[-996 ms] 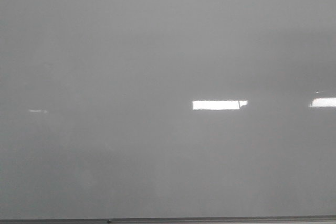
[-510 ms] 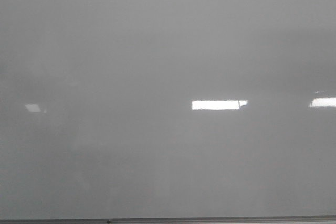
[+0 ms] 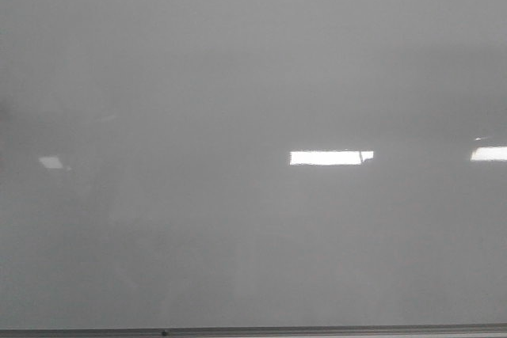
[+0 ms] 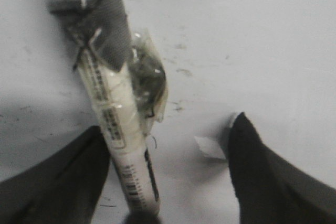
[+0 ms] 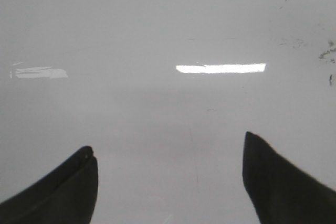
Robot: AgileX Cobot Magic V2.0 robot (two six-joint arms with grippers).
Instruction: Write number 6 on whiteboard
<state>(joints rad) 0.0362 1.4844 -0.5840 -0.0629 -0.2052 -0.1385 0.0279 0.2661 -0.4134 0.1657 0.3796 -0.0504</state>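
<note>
The whiteboard [image 3: 253, 77] fills the front view, pale grey and glossy, and no number 6 shows on it in any view. Neither gripper shows in the front view. In the left wrist view my left gripper [image 4: 168, 135] hovers over the board [image 4: 273, 51] with its jaws wide apart. A white marker [image 4: 118, 114] with a black cap and clear tape around it lies along the inside of one finger [image 4: 68, 177], pointing away toward the board. The other finger is well clear of it. My right gripper [image 5: 168, 153] is open and empty over bare board [image 5: 157, 24].
A thin grey frame edge [image 3: 317, 330] runs along the board's near side. Bright light reflections [image 3: 329, 157] lie on the surface. Faint dark smudges mark the board in the left wrist view [image 4: 181, 69] and the right wrist view [image 5: 328, 53].
Only the small light reflection at the board's left has changed shape. No gripper or mark has come into the front view.
</note>
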